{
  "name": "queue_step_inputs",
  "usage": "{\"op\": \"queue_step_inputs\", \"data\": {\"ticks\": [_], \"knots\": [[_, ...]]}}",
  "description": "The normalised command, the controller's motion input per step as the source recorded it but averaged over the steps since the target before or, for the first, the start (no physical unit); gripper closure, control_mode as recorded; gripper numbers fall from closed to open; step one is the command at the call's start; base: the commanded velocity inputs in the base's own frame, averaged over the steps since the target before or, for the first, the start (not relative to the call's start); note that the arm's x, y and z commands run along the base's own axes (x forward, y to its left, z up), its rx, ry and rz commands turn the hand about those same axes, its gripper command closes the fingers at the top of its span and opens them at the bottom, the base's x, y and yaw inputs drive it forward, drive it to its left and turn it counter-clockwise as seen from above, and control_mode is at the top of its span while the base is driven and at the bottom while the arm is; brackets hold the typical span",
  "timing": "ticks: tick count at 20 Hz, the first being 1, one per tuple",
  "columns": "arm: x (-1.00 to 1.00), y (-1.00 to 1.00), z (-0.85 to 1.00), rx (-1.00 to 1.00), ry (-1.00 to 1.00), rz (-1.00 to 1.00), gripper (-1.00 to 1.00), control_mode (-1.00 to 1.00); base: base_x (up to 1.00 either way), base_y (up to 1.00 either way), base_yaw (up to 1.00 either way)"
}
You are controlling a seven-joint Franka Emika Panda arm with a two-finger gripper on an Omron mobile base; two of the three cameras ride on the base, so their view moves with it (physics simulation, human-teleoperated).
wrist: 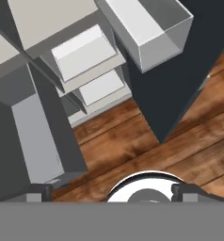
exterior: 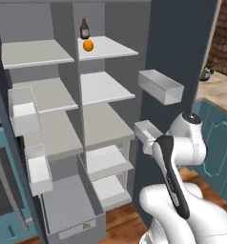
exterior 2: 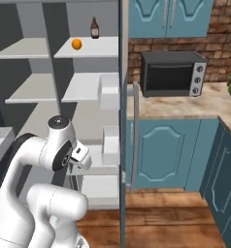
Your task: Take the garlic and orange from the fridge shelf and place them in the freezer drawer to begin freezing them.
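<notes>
The drawer [exterior: 70,209] is seen pulled out at the lower left of the left base view, with a small brownish object [exterior: 88,225], perhaps the garlic, lying at its front corner; what it is cannot be told for certain. Further right and high up, the orange [exterior: 88,45] is seen on the shelf [exterior: 110,47], just in front of a bottle [exterior: 85,29] and apart from it. The orange is judged light, firm and smooth, likely to roll, so it would best be taken across its widest part. At the right the arm is folded low. In the right base view a microwave [exterior 2: 172,73] is shown that the left base view lacks. In the hand view the fingertips [wrist: 36,192] are seen set wide apart, nothing between them, over the wood floor [wrist: 180,146] beside the drawer.
</notes>
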Motion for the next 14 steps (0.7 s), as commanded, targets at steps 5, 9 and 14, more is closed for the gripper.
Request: {"op": "queue_step_inputs", "data": {"ticks": [5,9,14], "knots": [[0.00,0.00,0.00,0.00,0.00,0.00,-1.00,1.00,0.56,0.21,0.05],[0.00,0.00,0.00,0.00,0.00,0.00,-1.00,1.00,0.61,0.01,0.09],[0.00,0.00,0.00,0.00,0.00,0.00,-1.00,1.00,0.44,0.06,0.13]]}}
